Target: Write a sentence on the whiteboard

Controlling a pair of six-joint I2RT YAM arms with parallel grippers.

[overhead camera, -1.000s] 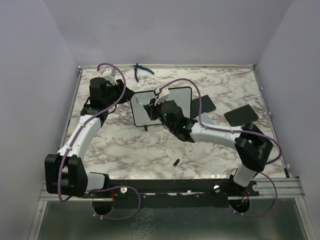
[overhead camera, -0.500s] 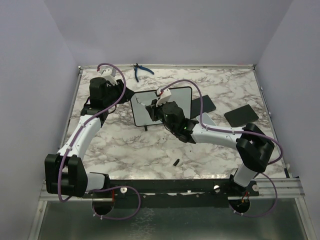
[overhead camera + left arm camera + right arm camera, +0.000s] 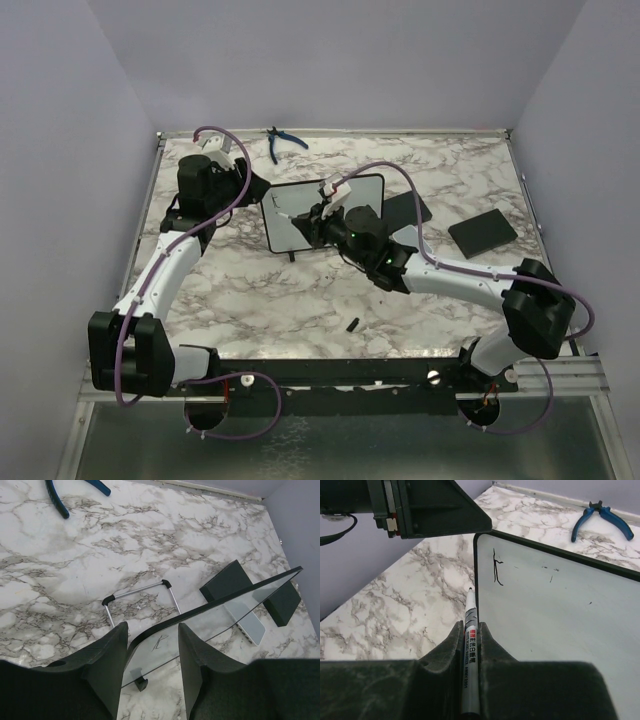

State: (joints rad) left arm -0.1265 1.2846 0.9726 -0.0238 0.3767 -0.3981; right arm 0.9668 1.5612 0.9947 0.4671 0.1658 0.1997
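Starting the sentence (image 3: 496,567): only 1st mark done.
Whiteboard (image 3: 290,228) is standing mid bench (image 3: 250,290) w/ one squiggle; rest of words are waiting. Right tool (image 3: 470,627) is clenching marker (image 3: 470,611), tip off board. Left tool (image 3: 151,632) is sitting loose round board's edge.

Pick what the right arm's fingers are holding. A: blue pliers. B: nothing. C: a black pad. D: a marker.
D: in the right wrist view a marker sits pinched between the right fingers, its tip close to the whiteboard frame.
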